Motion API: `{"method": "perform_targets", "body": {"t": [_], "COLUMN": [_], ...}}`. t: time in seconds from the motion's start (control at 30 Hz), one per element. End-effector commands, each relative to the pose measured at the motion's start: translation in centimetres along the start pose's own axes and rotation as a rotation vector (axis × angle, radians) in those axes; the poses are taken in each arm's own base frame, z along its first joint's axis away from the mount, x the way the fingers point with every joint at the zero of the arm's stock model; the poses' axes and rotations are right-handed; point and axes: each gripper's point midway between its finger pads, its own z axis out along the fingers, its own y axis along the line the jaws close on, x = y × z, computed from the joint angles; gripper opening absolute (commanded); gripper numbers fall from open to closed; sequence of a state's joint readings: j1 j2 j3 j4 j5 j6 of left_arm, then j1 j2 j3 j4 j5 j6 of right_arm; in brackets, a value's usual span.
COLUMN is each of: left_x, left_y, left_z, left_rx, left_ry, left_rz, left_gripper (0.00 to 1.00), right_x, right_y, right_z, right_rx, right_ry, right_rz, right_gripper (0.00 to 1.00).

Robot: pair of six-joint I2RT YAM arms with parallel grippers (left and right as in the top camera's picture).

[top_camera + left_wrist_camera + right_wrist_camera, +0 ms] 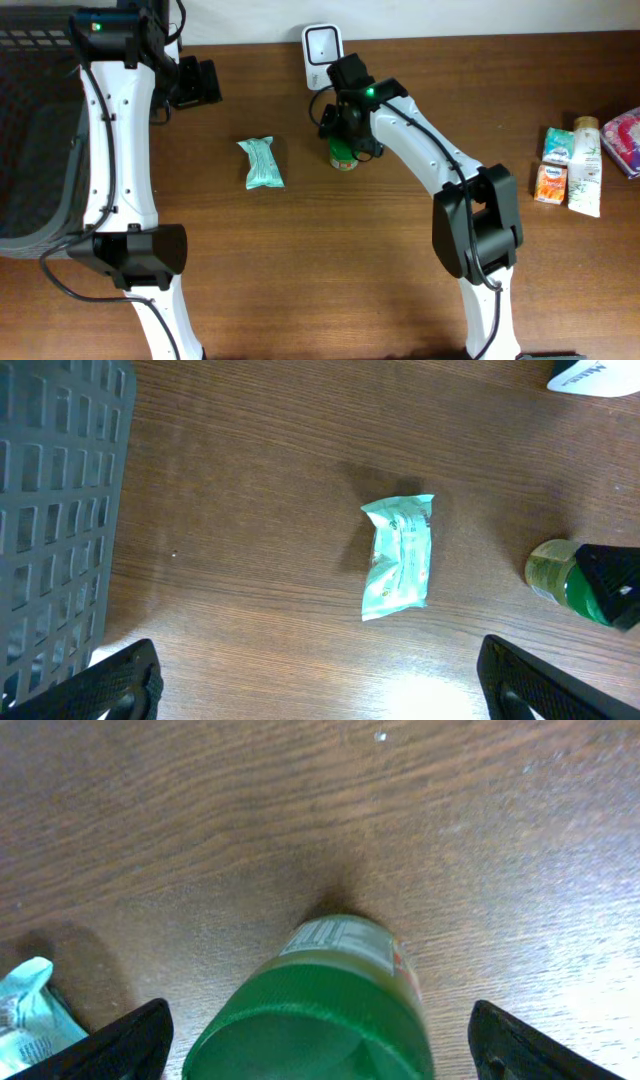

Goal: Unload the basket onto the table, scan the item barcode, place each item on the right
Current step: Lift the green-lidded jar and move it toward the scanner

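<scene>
Right gripper (320,1045) hangs with fingers apart around the green-capped jar (344,160), upright just near the white scanner (322,48); I'd move straight up, not clipping the cap. Left gripper (315,682) gapes too

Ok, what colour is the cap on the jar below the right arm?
Green; the cap shows best in the right wrist view.

A green-capped bottle (320,1005) stands upright on the wooden table (300,810), between the dark fingertips (125,1042) of the right gripper (320,1045), which are spread wide and clear of it, while a pale green packet (25,1012) lies near the lower-left fingertip.
</scene>
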State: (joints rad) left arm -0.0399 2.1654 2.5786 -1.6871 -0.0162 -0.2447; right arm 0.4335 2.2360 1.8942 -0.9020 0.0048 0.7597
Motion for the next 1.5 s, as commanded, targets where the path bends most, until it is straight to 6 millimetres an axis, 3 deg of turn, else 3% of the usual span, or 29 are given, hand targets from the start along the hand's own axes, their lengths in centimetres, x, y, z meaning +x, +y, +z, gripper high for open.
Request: {"method": "perform_targets", "body": {"t": [0.0, 0.07, 0.1, 0.23, 0.37, 0.43, 0.5, 0.73, 0.9, 1.03, 1.07, 1.1, 1.27, 1.47], "left_x": [0.0, 0.0, 0.0, 0.0, 0.0, -0.1, 0.0, 0.0, 0.0, 0.0, 0.0, 0.0, 0.0, 0.0], "left_y": [0.0, 0.0, 0.0, 0.0, 0.0, 0.0, 0.0, 0.0, 0.0, 0.0, 0.0, 0.0, 0.0, 0.0], "left_z": [-0.9, -0.9, -0.9, -0.9, -0.9, -0.9, -0.9, -0.9, -0.9, -0.9, -0.9, -0.9, -0.9, -0.9], "left_rx": [0.0, 0.0, 0.0, 0.0, 0.0, 0.0, 0.0, 0.0, 0.0, 0.0, 0.0, 0.0, 0.0, 0.0], "left_ry": [-0.023, -0.023, -0.023, -0.023, -0.023, -0.023, -0.023, -0.023, -0.023, -0.023, -0.023, -0.023, -0.023, -0.023], "left_rz": [0.014, 0.014, 0.014, 0.014, 0.014, 0.014, 0.014, 0.014, 0.014, 0.014, 0.014, 0.014, 0.014, 0.014], "left_gripper": [0.99, 0.99, 0.99, 0.99, 0.99, 0.99, 0.99, 0.99, 0.99, 0.99, 0.99, 0.99, 0.99, 0.99], "right_x": [1.7, 1.9, 2.2, 2.9, 3.7, 3.5, 2.8, 0.4, -0.4, 0.6, 0.7, 0.8, 1.7, 1.2], "right_y": [0.6, -0.2, -0.5, -1.4, -2.1, -2.1, -1.8, 1.4, 0.2, -0.4, -0.5, -0.8, -2.3, -2.1], "right_z": [0.8, 1.2, 1.4, 1.2, -0.3, -0.8, -1.0, -1.7, -0.8, 0.2, 0.2, 0.2, 1.2, 1.4], "right_rx": [0.024, 0.067, 0.076, 0.104, 0.115, 0.115, 0.101, -0.046, 0.009, 0.041, 0.046, 0.055, 0.113, 0.099], "right_ry": [0.018, 0.003, 0.01, 0.052, 0.1, 0.099, 0.071, -0.005, -0.038, 0.004, 0.009, 0.013, 0.028, 0.022], "right_rz": [-0.015, -0.024, -0.025, -0.198, -0.481, -0.542, -0.493, -0.16, 0.018, 0.02, 0.018, 0.019, 0.015, -0.146], "right_gripper": [0.88, 0.74, 0.71, 0.72, 0.72, 0.78, 0.83, 0.88, 0.88, 0.87, 0.75, 0.71, 0.72, 0.79]}}
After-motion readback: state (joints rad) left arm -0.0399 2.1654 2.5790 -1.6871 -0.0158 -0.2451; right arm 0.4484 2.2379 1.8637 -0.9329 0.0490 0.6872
